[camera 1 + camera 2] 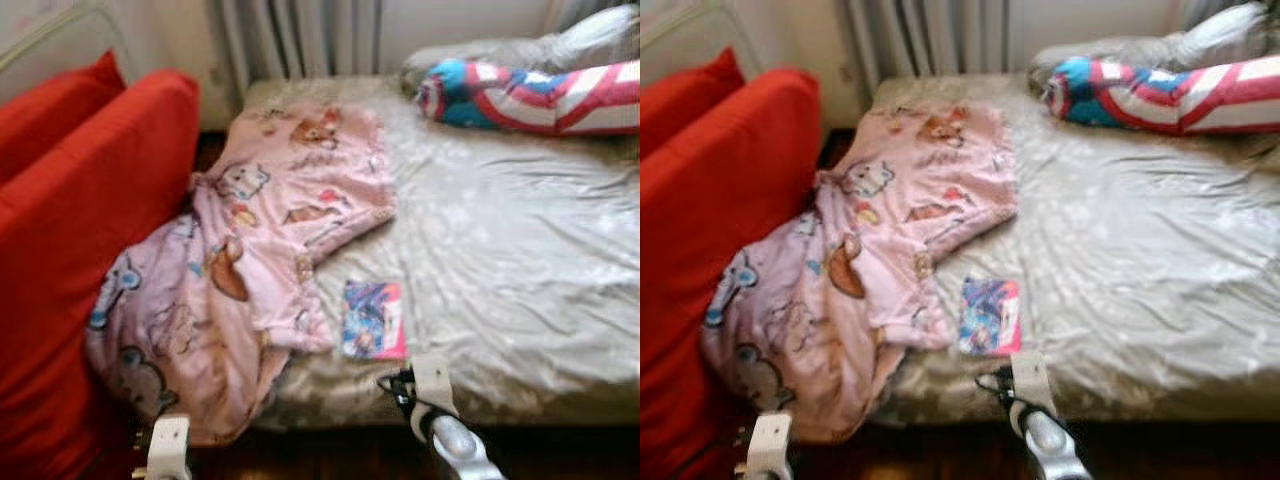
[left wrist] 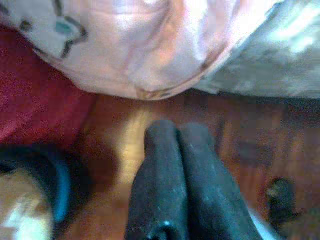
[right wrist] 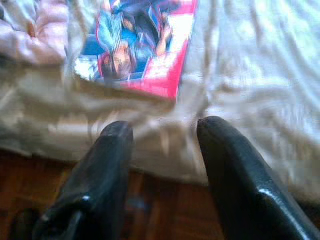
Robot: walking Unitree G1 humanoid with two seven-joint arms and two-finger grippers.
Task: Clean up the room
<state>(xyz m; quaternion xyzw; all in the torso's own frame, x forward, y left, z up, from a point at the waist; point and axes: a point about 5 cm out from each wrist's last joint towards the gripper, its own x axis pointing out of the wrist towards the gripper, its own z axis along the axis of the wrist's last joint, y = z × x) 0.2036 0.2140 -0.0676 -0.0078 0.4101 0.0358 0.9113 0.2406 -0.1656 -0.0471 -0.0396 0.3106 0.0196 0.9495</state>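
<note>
Left eye view: a bed (image 1: 520, 230) with a wrinkled grey sheet. A pink blanket (image 1: 250, 250) printed with cartoon animals lies over its near left part and spills off the edge toward a red cushion (image 1: 90, 250). A small book (image 1: 373, 318) with a pink and blue cover lies flat on the sheet near the front edge, just beside the blanket's hem. A pillow (image 1: 540, 95) in red, white and blue sits at the far right. Both silver arms enter low in the frame; the right one ends just short of the book.

Left wrist view: left gripper (image 2: 179, 131), fingers pressed together, nothing between them, above a wooden floor (image 2: 235, 150). The blanket's hanging edge lies beyond the tips, apart from them.

Right wrist view: right gripper (image 3: 165, 127), fingers spread, at the bed's front edge. The book lies just beyond the tips, untouched, nearer one finger than the other.
</note>
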